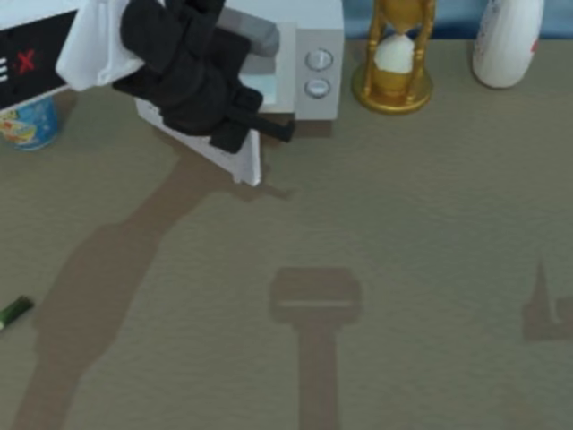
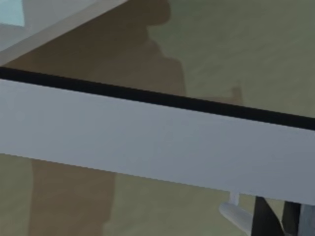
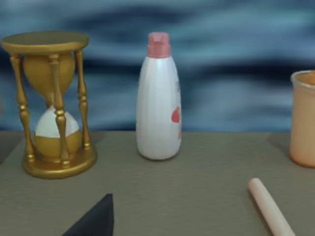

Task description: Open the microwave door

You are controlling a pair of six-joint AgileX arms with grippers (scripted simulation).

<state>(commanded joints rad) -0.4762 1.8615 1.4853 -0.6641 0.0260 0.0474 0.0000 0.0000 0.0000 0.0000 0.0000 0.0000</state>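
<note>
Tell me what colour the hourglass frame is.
Gold. The hourglass frame shows best in the right wrist view.

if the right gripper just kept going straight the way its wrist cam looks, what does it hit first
Likely the white bottle, which stands nearly dead ahead on the table. The hourglass sits off to one side. Depth is hard to judge, so the gripper might slip just past it.

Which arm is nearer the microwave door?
Left. Its tool is at the door, which stands swung out from the microwave. The right arm is out of the top view.
</note>
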